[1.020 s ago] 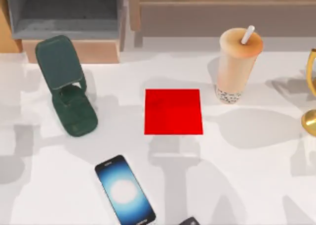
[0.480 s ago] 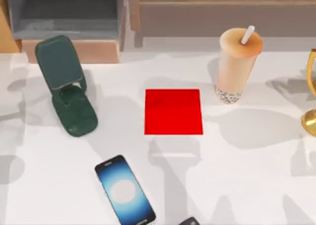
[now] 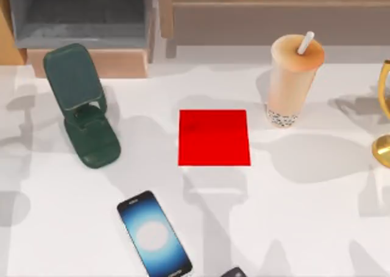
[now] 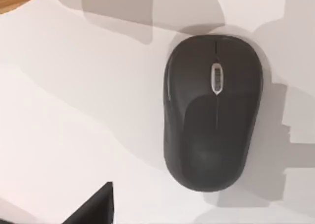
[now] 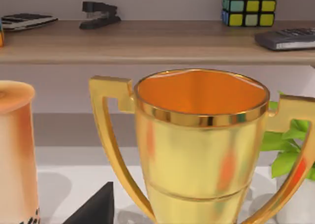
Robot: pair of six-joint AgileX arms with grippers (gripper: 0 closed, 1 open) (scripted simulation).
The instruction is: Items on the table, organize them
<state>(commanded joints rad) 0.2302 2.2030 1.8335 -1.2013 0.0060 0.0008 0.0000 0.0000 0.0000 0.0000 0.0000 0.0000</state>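
White tabletop [image 3: 317, 216], smartphone [image 3: 154, 234] near front edge, bubble-tea cup [image 3: 291, 82] right of red pad [image 3: 214, 137], mouse [image 4: 212, 111] flat below left wrist camera, pincer states cannot be told.

Through my left wrist camera I see the dark grey mouse [image 4: 212, 113] lying flat on the white desk [image 4: 74, 111], right of the frame's centre, its scroll wheel [image 4: 216, 78] toward the top. Grey shadows cross the desk around it. A dark wedge sits at the bottom edge, a wooden-brown corner at upper left.
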